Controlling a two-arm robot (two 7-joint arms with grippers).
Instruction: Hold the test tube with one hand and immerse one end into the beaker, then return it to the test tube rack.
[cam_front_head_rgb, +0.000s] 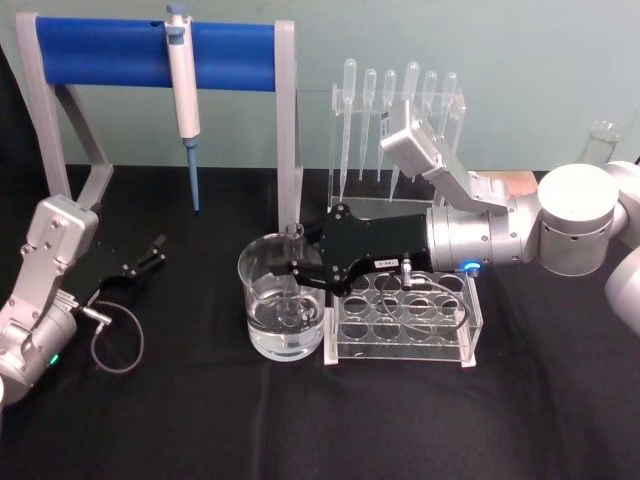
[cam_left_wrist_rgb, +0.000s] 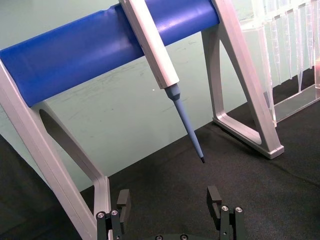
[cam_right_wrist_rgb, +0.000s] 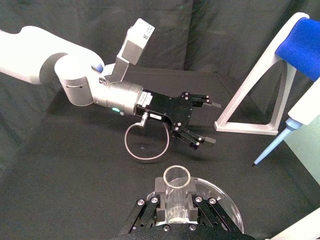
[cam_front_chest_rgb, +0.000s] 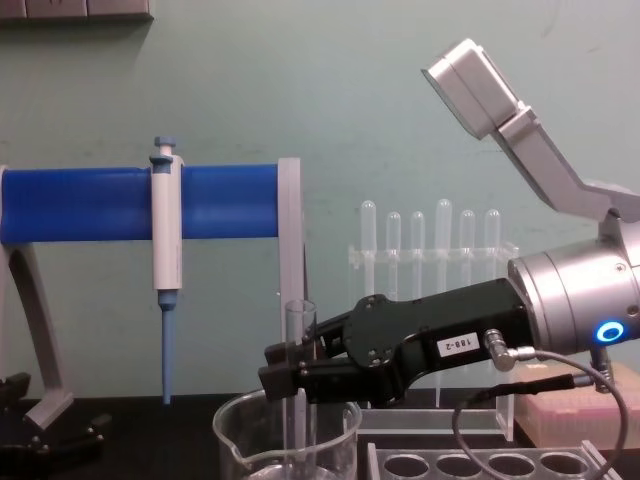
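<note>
The test tube (cam_front_chest_rgb: 300, 330) stands upright, clamped between the right gripper's (cam_front_head_rgb: 300, 272) fingers, with its lower end in the beaker (cam_front_head_rgb: 262, 335) beneath them. The left gripper (cam_front_head_rgb: 150, 255) sits well apart over the counter (cam_front_head_rgb: 200, 420), fingers spread.

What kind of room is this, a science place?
Most likely a science lab bench. A micropipette hangs on a blue stand, and the right claw holds a test tube in a beaker of clear liquid beside a test tube rack. The left claw sits open.
</note>
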